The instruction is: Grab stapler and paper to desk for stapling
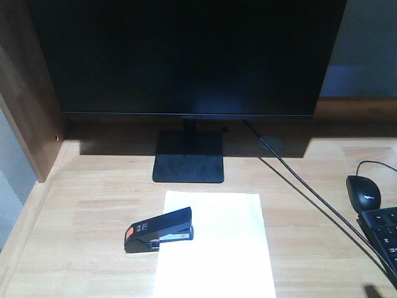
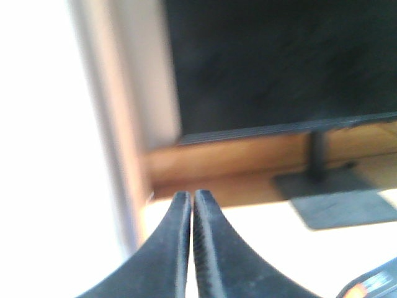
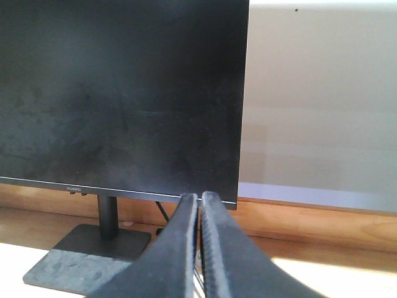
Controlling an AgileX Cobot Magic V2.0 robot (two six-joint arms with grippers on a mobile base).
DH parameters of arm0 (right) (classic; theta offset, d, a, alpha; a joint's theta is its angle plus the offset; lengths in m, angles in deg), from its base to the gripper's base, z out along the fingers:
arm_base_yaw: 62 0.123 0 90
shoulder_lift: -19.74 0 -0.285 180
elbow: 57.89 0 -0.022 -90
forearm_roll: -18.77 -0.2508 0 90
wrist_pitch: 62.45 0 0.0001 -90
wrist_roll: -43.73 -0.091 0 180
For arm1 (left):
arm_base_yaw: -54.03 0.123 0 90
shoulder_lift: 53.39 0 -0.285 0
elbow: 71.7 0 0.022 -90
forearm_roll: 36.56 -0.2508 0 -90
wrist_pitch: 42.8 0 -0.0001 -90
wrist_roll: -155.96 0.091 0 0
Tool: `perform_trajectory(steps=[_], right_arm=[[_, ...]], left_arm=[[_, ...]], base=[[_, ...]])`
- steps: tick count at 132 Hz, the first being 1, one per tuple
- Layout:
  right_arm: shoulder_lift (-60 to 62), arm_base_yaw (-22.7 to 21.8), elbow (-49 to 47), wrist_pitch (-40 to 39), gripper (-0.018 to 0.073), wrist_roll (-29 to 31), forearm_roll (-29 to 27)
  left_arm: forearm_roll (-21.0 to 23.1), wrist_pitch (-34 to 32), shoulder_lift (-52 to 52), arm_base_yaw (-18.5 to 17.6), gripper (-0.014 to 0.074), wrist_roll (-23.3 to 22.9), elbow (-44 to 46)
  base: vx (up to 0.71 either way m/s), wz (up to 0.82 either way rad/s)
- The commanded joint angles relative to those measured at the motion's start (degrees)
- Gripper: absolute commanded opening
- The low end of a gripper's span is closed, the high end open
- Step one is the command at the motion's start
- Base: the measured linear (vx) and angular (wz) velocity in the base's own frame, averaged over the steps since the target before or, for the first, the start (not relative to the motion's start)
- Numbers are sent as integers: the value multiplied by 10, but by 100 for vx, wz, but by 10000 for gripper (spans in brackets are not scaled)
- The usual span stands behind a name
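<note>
- On the light plank-grain wooden desk (image 1: 80, 217), in the front view, the small black stapler with its orange-red patch (image 1: 159, 230) is lying across the left edge of the plain white rectangular sheet of paper (image 1: 217, 248), just near of the black monitor's square base (image 1: 188, 157); a black mouse (image 1: 364, 192) is sitting far right. Neither arm is showing here.
- Through the left wrist view, the left gripper (image 2: 191, 205) is hanging with jaws pressed together, empty; judging from this, pressing the stapler squarely downward, paper still under it, would not staple the sheet.
- Through the right wrist view, the right gripper (image 3: 198, 202) is likewise closed on nothing, facing the monitor.
</note>
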State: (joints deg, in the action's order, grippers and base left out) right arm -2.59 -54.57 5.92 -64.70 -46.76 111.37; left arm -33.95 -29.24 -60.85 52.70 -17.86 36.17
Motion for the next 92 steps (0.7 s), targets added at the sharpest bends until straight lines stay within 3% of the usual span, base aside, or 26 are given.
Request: perform_trajectory(steps=[1, 26, 92], right_arm=[[-5, 0, -16, 5, -7, 2, 11], [-5, 0, -16, 5, -7, 2, 11], [-5, 0, -16, 5, -7, 2, 11]], left_arm=[[15, -43, 15, 15, -6, -7, -13], [24, -95, 13, 20, -6, -7, -72], [27, -82, 13, 20, -6, -7, -70]], base=[[0, 0], [0, 0], [0, 0]])
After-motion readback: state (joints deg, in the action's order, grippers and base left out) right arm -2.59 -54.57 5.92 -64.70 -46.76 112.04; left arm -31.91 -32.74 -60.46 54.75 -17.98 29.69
